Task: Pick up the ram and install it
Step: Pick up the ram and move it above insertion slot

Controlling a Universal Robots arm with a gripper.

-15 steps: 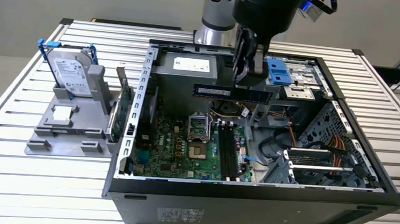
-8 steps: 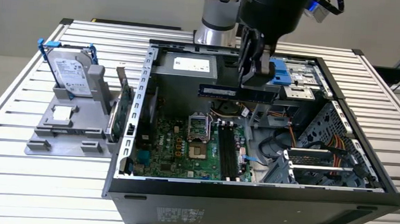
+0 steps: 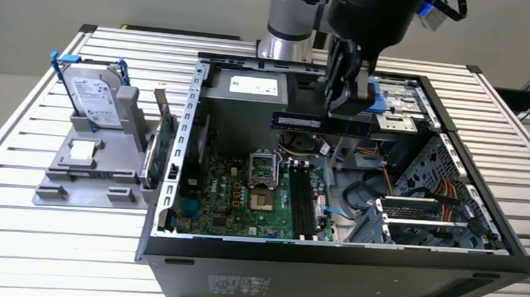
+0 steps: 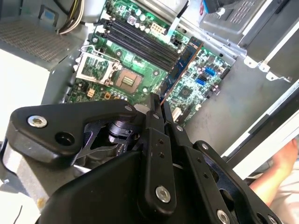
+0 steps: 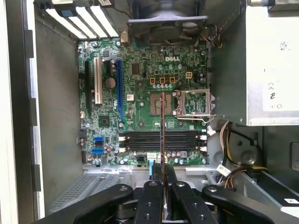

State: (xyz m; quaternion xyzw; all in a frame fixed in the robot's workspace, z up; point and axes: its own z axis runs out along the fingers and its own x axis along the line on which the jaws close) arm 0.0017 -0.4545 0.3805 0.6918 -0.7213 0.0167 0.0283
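The ram (image 3: 299,121), judged light, stiff and fragile, is pinched by its flat faces near the middle in my closed gripper (image 3: 349,112), hanging above the black slots (image 5: 140,139) of the motherboard (image 5: 145,119) inside the open case (image 3: 332,256).

The thin, dark-chipped ram (image 3: 299,122), pinched by the end effector (image 3: 346,113), hangs level above the motherboard (image 3: 239,199).

In the exterior view the pincer (image 3: 349,111) covers the middle of the ram (image 3: 296,121); the arm (image 3: 286,27) is cropped.
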